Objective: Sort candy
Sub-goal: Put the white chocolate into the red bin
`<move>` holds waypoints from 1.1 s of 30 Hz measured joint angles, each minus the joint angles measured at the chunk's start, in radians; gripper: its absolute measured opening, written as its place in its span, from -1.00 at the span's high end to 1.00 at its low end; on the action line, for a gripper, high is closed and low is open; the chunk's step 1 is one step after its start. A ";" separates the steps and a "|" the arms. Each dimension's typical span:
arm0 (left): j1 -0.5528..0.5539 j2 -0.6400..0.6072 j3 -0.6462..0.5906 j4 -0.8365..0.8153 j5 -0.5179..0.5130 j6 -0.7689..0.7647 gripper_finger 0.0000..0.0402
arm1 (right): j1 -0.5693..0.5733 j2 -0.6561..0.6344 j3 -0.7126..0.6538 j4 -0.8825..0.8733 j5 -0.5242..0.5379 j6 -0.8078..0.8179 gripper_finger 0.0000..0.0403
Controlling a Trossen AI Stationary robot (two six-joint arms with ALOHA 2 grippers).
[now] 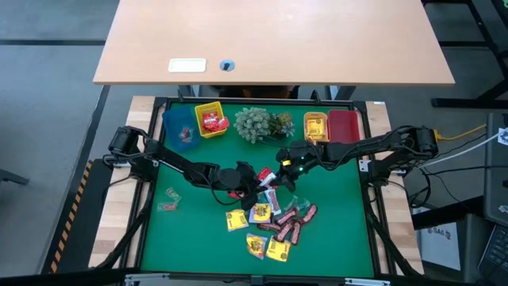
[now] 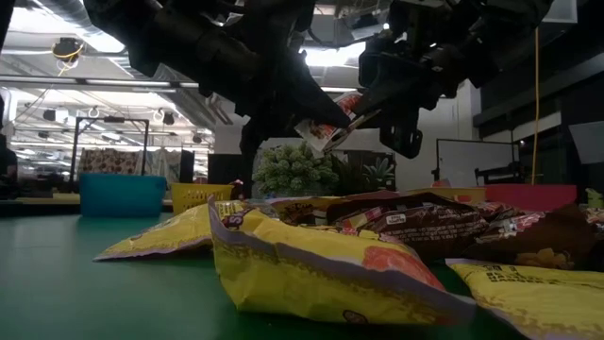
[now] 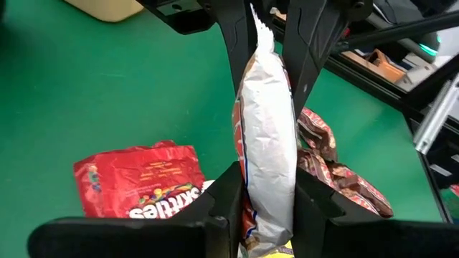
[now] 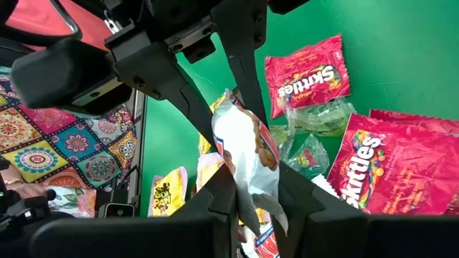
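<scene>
I am observing both grippers clamping one white-backed candy packet (image 3: 267, 136) above the green mat (image 1: 198, 238): left gripper (image 3: 265, 197) is pinching one end, right gripper (image 4: 254, 190) the other. Remaining candy (image 1: 270, 226) is lying heaped beneath.

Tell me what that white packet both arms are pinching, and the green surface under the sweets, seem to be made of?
The white packet, clamped between the left tool and the right tool, looks like thin plastic film: glossy, crinkled, with a crimped end seam. The green surface looks like a matte mat, perhaps felt or rubber; no glare shows, so I can't say which.
</scene>
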 joint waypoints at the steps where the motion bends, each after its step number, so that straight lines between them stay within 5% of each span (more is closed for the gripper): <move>1: 0.000 0.000 0.000 0.000 -0.014 0.000 0.63 | 0.000 0.000 0.000 0.000 0.001 0.000 0.73; 11: 0.008 0.001 0.000 0.004 0.000 -0.002 0.59 | -0.001 0.000 0.000 -0.002 0.000 0.000 0.72; 20: 0.016 0.002 0.000 0.013 -0.002 -0.001 0.12 | -0.007 -0.033 0.009 -0.038 0.000 -0.003 0.72; 25: 0.015 0.002 0.000 0.010 -0.001 -0.001 0.04 | -0.048 -0.139 0.088 -0.297 0.042 -0.082 0.72; 33: 0.015 0.002 0.000 0.009 -0.001 -0.001 0.05 | -0.140 -0.306 0.249 -0.829 0.339 -0.252 0.72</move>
